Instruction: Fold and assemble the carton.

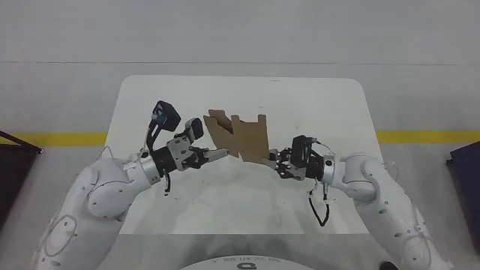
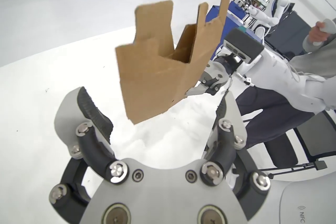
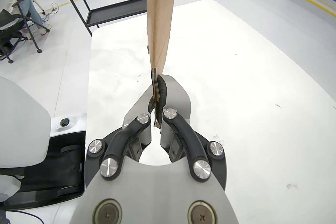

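A white desk (image 1: 315,105) with rounded corners was set on a pale grey floor crossed by a yellow line. Nearest, the left end effector (image 2: 155,96) was held above the desk with its fingers spread wide and nothing between them. Just beyond its fingertips, and apart from them, the carton (image 2: 157,72) was seen raised off the desk. It was a brown cardboard sleeve, partly opened, with its cut flaps pointed away from both end effectors. On the carton's far side, the right end effector (image 3: 156,88) was closed tight on a lower corner, where the flattened layers of board were pinched between its pads.

The step in hand was judged to be the opening of the sleeve into a square tube. The task was judged to be at an early stage, as no flap was seen folded. To be done well, the free near panel would best be taken by the left end effector close to a crease rather than at a flap tip, so that the board is hinged and not bent. The pinch at the corner should be firm and the two wrists turned together. A pull straight apart could tear the thin corner or drag it out of the pads.
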`<state>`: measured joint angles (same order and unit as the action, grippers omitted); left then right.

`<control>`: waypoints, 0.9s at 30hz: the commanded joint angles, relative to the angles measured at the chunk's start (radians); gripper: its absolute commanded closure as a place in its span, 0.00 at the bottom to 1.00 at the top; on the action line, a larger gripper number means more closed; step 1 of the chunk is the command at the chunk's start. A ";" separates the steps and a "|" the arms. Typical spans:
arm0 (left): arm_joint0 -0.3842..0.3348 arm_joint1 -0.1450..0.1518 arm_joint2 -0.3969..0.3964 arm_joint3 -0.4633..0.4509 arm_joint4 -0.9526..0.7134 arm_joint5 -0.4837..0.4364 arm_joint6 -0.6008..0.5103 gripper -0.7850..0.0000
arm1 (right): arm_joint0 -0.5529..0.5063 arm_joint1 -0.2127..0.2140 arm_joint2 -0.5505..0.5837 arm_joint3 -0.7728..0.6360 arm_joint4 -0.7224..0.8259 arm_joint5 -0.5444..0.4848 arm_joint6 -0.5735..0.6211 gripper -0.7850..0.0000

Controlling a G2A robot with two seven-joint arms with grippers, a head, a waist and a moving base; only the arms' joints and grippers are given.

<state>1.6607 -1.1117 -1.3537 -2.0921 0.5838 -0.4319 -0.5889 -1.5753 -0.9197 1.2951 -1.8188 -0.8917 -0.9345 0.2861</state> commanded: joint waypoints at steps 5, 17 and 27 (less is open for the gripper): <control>-0.022 -0.003 0.046 0.013 0.031 0.019 0.030 0.00 | 0.051 -0.008 -0.061 0.020 -0.002 -0.004 0.008 1.00; -0.051 -0.004 0.102 0.026 0.018 0.035 0.032 0.00 | 0.115 -0.019 -0.138 0.041 0.006 0.008 0.036 1.00; -0.058 0.000 0.117 0.049 -0.045 0.018 0.010 0.00 | 0.141 -0.026 -0.182 0.048 0.004 0.033 0.046 1.00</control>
<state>1.6019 -1.1124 -1.2358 -2.0448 0.5463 -0.4113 -0.5760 -1.4358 -0.9455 1.1148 -1.7714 -0.8870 -0.9035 0.3328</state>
